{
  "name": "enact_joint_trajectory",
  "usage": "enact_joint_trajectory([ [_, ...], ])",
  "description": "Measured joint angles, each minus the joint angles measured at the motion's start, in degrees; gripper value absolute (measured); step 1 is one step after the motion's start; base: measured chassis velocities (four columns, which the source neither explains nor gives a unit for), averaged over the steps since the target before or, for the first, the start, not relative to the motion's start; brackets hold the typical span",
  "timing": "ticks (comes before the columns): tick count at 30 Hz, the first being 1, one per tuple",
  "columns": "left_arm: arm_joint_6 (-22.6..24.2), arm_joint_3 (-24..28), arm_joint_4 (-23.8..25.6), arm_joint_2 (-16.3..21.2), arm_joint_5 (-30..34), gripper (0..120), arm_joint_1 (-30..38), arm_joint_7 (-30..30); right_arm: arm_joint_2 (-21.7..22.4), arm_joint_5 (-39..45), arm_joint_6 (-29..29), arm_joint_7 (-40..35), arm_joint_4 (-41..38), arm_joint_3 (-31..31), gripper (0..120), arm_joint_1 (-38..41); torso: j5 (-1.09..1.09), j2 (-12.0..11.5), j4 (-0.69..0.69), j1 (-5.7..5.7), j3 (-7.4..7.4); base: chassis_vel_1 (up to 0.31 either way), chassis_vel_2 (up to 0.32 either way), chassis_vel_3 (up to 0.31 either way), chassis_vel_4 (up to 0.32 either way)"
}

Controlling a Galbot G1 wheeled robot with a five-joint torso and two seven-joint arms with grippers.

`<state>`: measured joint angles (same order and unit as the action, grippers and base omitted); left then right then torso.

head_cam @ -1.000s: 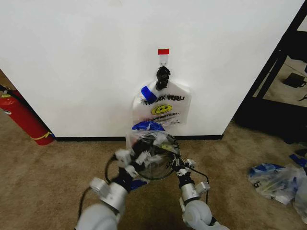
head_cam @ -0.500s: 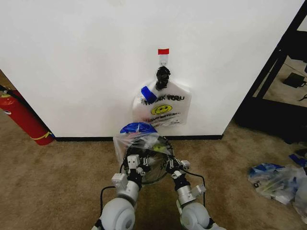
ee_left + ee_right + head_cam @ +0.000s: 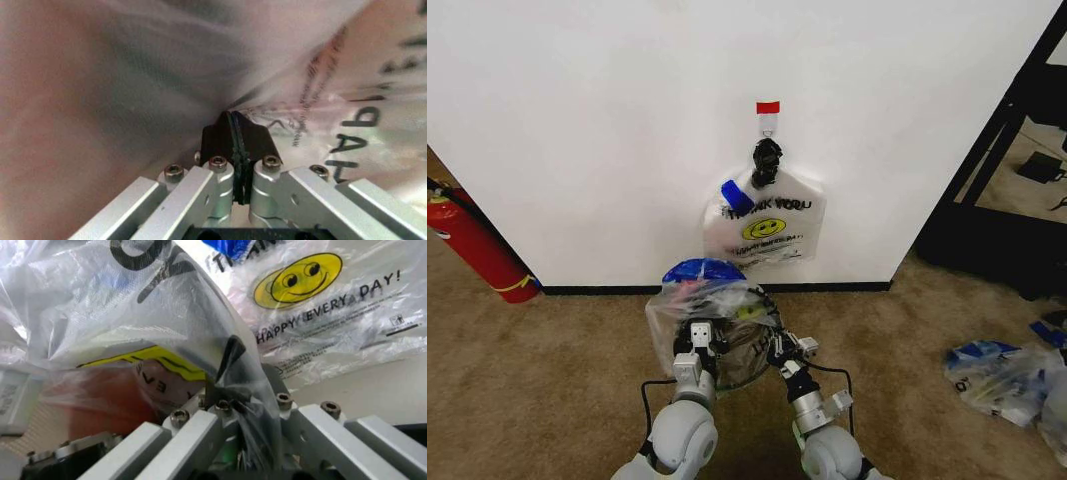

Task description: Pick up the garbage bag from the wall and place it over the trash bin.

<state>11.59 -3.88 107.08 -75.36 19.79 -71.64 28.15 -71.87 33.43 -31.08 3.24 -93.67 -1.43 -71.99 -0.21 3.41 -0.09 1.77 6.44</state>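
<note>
Both grippers hold the garbage bag [image 3: 712, 320] spread over the trash bin [image 3: 737, 352], low by the wall [image 3: 607, 130].

The left gripper [image 3: 700, 335] has its jaws closed on a fold of the clear film, seen pinched tight in the left wrist view [image 3: 235, 134]. The right gripper [image 3: 784, 349] clamps the opposite edge, the plastic caught between its jaws [image 3: 223, 382]. The bag, with a wide blue area showing beyond its far side, drapes across the bin's black mesh rim. Behind it, the white smiley "THANK YOU" bag [image 3: 765, 222] hangs from the red-topped hook [image 3: 768, 112]. A red fire extinguisher [image 3: 472, 245] leans at the left.
</note>
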Motion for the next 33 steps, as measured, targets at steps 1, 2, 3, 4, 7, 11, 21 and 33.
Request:
enact_joint_trajectory([
  [1,0.0,-0.1,-0.3,-0.1,0.0,0,0.2,0.2,0.0,0.0,0.0,0.0,0.0,0.0,0,0.0,0.0,0.0,0.0,0.0,0.0,0.0,0.0,0.0,0.0],
  [2,0.0,-0.1,-0.5,-0.2,0.0,0,0.3,0.3,0.0,0.0,0.0,0.0,-0.1,0.0,0,-0.1,0.0,0.0,0.0,0.0,0.0,0.0,0.0,0.0,0.0],
  [3,0.0,-0.3,-0.9,-0.3,0.0,0,0.7,0.7,0.1,0.0,0.0,0.0,-0.2,0.0,0,-0.2,0.0,0.0,0.0,0.0,0.0,0.0,0.0,0.0,0.0],
  [4,0.0,-0.4,-1.1,-0.4,0.0,0,0.8,0.9,0.1,0.0,0.0,0.0,-0.3,0.0,0,-0.3,0.0,0.0,0.0,0.0,0.0,0.0,0.0,0.0,0.0],
  [7,0.0,-0.7,-1.5,-0.6,0.1,0,1.3,1.4,0.2,0.3,0.0,0.0,-0.5,0.0,0,-0.5,0.0,0.0,0.0,0.0,0.0,0.0,0.0,0.0,0.0],
  [11,-0.1,-1.2,-1.7,-0.8,0.8,0,1.7,2.3,0.3,1.7,0.5,-0.5,-1.1,0.0,0,-0.6,0.0,0.0,-0.01,0.0,0.0,0.0,0.0,0.0,0.0],
  [21,0.1,2.3,2.8,0.5,3.8,0,-0.8,-0.3,-0.3,1.4,0.5,-1.4,0.9,-1.0,0,0.1,0.0,0.0,0.0,0.0,0.0,0.0,0.0,0.0,0.0],
  [33,0.4,0.7,-5.4,-6.0,0.4,0,4.0,1.5,-3.1,-8.8,-1.7,-4.5,3.6,-1.9,0,0.6,0.0,0.0,0.0,0.0,0.0,0.0,0.0,0.0,0.0],
])
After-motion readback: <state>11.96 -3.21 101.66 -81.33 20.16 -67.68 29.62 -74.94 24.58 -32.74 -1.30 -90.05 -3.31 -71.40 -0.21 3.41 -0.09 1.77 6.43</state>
